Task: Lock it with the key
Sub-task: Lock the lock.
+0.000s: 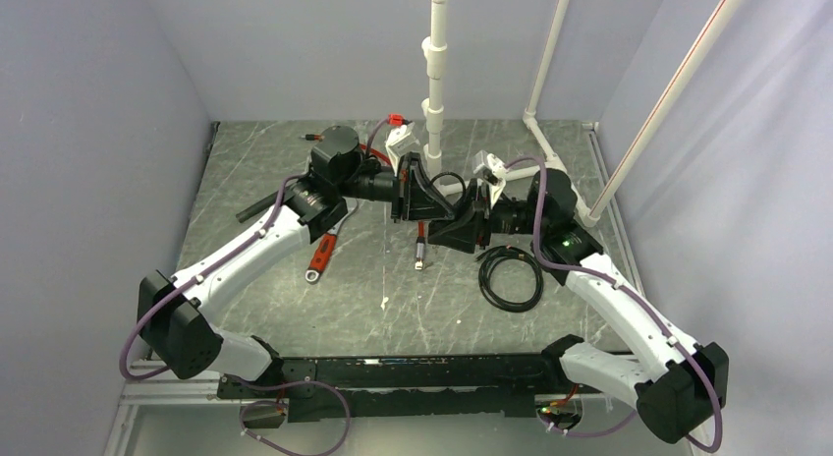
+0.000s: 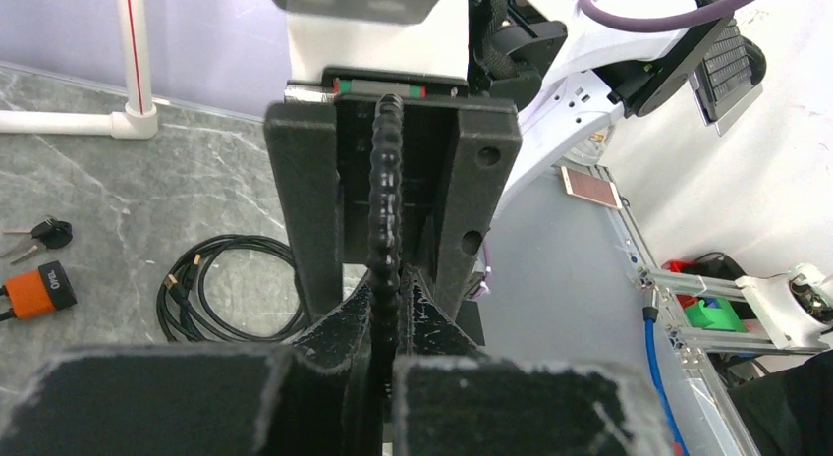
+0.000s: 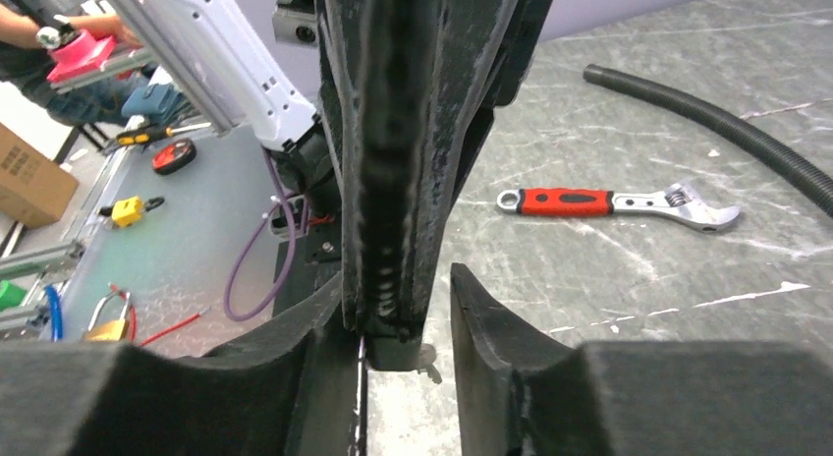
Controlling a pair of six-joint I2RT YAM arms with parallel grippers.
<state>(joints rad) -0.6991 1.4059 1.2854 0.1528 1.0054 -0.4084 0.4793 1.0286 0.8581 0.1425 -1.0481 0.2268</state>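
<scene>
Only left wrist: key [image 2: 49, 232], padlock [image 2: 39, 289]

Tiny black-headed key [image 2: 49, 232] shows its silver blade, the small orange padlock [image 2: 37, 290] beside it is clipped by the left picture edge, and anything pinched in the closed left gripper [image 2: 386, 323] is hidden by its black fingers.

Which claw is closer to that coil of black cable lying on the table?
Right. The right claw hangs just beyond the coiled black cable, a little to its left. The left claw meets it from further left, so it is farther from the coil.
</scene>
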